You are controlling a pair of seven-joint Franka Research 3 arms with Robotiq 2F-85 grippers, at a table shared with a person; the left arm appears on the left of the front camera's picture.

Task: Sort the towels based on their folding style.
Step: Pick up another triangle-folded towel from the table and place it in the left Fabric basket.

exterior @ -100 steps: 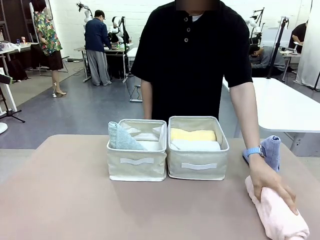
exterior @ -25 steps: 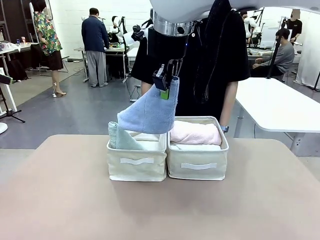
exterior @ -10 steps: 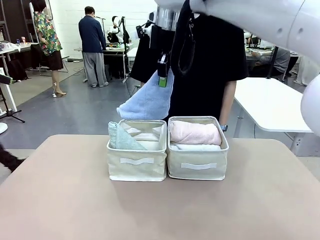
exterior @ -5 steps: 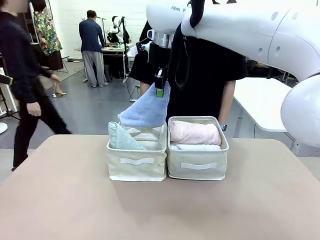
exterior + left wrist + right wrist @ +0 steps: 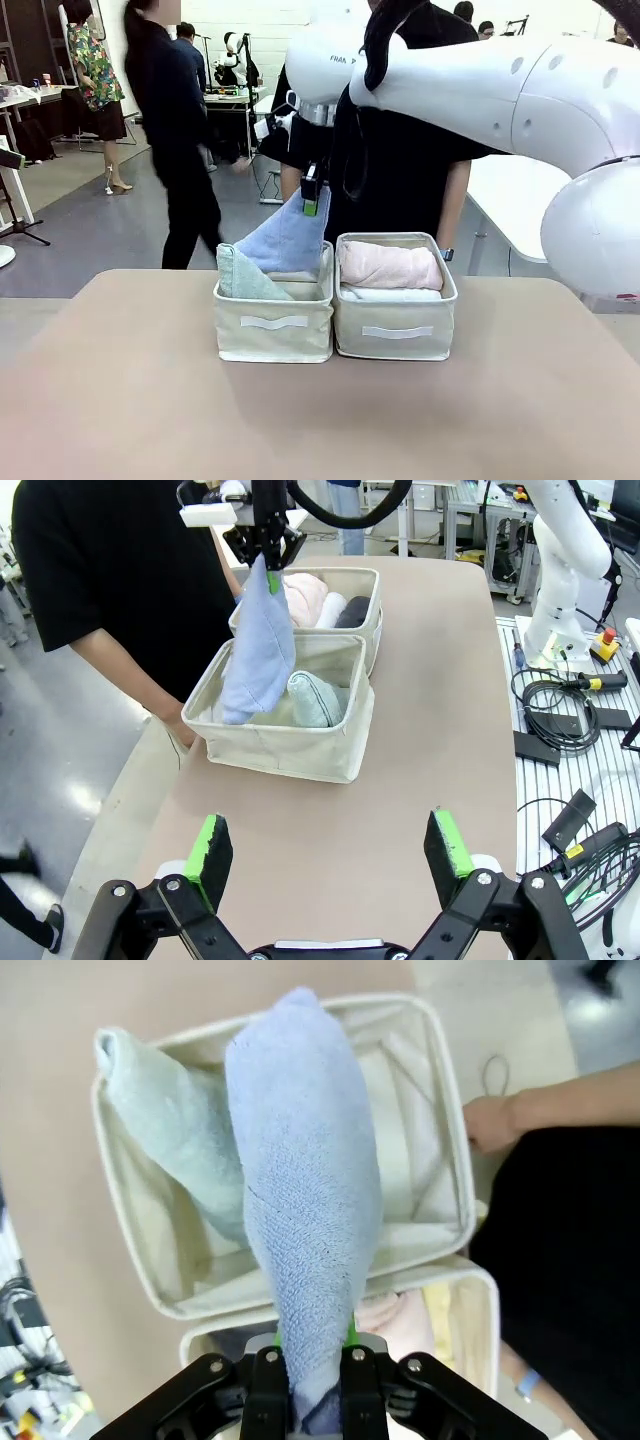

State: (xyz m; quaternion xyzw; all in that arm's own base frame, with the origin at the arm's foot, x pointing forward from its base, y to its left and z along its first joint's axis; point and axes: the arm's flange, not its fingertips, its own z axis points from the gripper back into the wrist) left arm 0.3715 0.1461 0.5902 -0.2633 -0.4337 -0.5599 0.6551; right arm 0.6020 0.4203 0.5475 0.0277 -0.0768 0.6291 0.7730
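Blue cone towel hanging into left bin, pinched by right gripper.

Front: right gripper (image 5: 310,195) clamped on the tip of the blue towel (image 5: 285,238); its wide end hangs into the left bin (image 5: 272,335), beside the mint towel (image 5: 243,277). Pink towel (image 5: 390,266) lies on top in the right bin (image 5: 396,330), white one just under it. Person in black stands behind the bins.
Left wrist: left gripper (image 5: 330,855) spread wide, grasping nothing, above bare table (image 5: 440,680) near the bins. Blue towel (image 5: 258,645) hangs over the nearer bin (image 5: 290,745), mint towel (image 5: 318,698) inside.
Right wrist: blue towel (image 5: 305,1210) runs from between the fingers down into the bin (image 5: 440,1130), touching the mint towel (image 5: 180,1140). A person's hand (image 5: 490,1120) is at the bin's outer edge.
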